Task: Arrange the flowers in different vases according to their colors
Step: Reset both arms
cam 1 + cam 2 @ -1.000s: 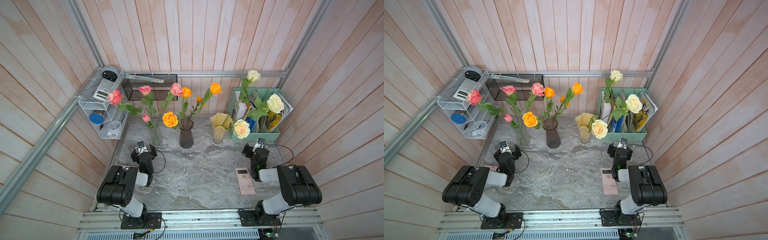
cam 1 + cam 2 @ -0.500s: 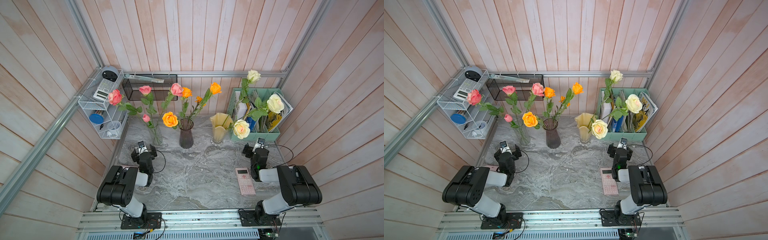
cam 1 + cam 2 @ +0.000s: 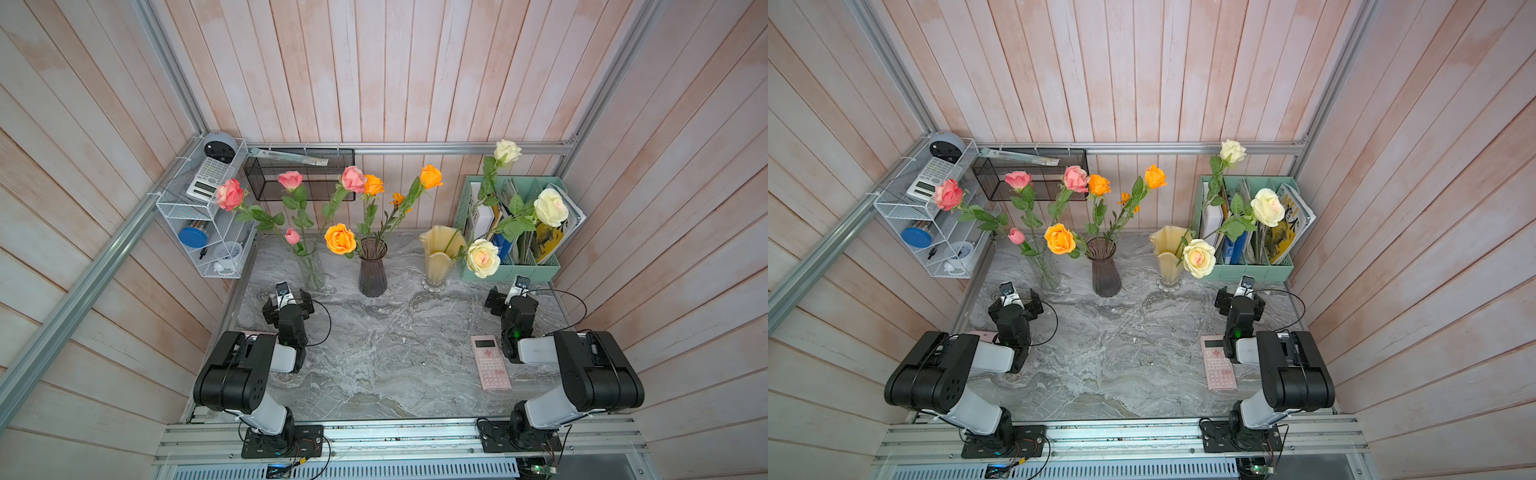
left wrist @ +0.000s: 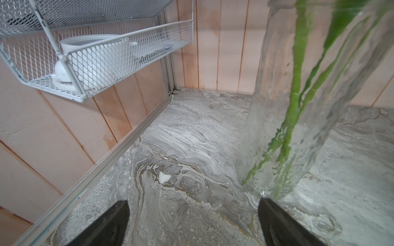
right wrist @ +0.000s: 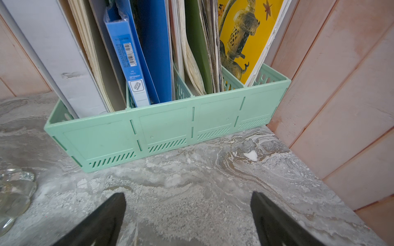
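Status: the sort looks done from what I can see. Pink roses [image 3: 230, 194], three full heads plus a small bud, all stand in the clear vase [image 3: 311, 268]. Orange roses [image 3: 340, 239] are in the purple vase [image 3: 372, 270], middle of the row. The three cream roses [image 3: 550, 207] have stems running down into the yellow vase [image 3: 438, 257] and lean out over the green file holder [image 3: 511, 272] next to it. No vase shows mixed colours in both top views, and there's no loose stem on the table [image 3: 395, 332]. A pink calculator [image 3: 490, 368] lies there, near the right arm, and another pink object is partly hidden under the left arm. Left gripper [image 4: 193, 202]: jaws wide apart, nothing between them, low over the table, one fingertip just beside the foot of the clear vase. Green stems show through the glass in the left wrist view. Right gripper [image 5: 187, 194]: also spread wide and empty, low over the table, facing the file holder. My read: nothing left to place, and both arms look parked. One caveat: leaves partly hide where the cream stems enter the yellow vase, so I can't fully confirm all three sit inside.
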